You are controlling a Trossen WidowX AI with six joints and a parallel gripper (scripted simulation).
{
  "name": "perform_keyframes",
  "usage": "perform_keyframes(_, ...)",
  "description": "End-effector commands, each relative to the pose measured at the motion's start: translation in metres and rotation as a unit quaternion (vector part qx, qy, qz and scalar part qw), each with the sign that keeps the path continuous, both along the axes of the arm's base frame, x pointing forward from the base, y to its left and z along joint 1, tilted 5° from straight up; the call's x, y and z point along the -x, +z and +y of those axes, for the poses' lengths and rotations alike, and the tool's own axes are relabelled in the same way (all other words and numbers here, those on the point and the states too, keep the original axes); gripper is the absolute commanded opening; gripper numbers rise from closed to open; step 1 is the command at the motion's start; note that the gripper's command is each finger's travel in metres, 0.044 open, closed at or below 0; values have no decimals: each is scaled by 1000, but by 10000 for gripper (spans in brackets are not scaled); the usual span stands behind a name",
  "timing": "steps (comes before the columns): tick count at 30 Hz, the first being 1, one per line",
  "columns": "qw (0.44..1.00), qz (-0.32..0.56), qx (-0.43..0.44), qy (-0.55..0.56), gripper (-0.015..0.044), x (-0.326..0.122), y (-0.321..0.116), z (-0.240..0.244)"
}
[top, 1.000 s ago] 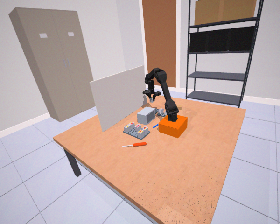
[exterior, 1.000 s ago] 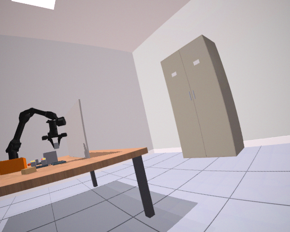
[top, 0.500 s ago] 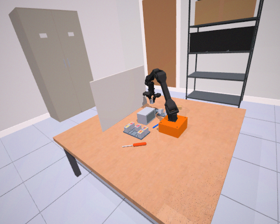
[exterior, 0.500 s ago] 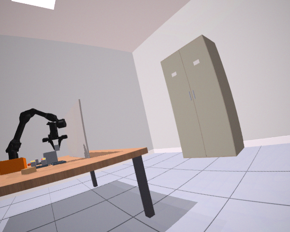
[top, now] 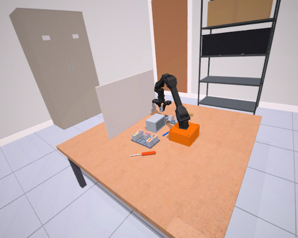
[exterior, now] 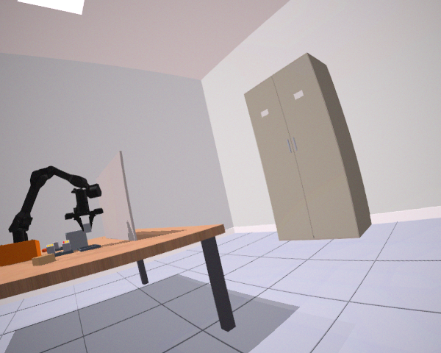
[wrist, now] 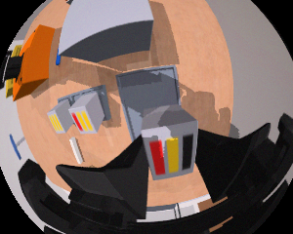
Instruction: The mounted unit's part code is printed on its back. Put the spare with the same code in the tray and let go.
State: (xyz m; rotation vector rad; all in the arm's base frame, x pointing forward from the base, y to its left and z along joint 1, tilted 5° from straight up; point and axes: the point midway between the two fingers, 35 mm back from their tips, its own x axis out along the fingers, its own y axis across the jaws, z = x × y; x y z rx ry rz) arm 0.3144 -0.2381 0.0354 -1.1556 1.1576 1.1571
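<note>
My gripper [top: 161, 105] [exterior: 85, 225] [wrist: 165, 133] is shut on a grey block [wrist: 170, 155] with red, yellow and black stripes on the face seen in the wrist view. It holds the block above the table, near the shallow blue-grey tray [wrist: 148, 90] [exterior: 92, 247]. In the wrist view the block overlaps the tray's near end. A small rack [wrist: 105, 93] beside the tray carries two grey blocks, one with yellow stripes [wrist: 57, 121] and one with red and yellow stripes [wrist: 87, 113]. Another rack [top: 150, 147] bears several striped blocks. Which block is the mounted unit cannot be told; no code is readable.
A grey housing [top: 153, 122] [exterior: 76, 240] [wrist: 107, 21] stands between the racks. An upright pale panel [top: 125, 102] [exterior: 112, 201] stands along one side. The orange base [top: 181, 135], a red-handled screwdriver [top: 148, 153], a blue stick [top: 165, 134] and a tan block [exterior: 44, 259] are also there.
</note>
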Motion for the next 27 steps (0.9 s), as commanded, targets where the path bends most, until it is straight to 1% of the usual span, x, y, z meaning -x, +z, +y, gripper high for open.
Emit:
perform_keyframes(1,1000,0,-4,-3,0,0,-6,1)
perform_keyframes(27,1000,0,-4,-3,0,0,-33,4)
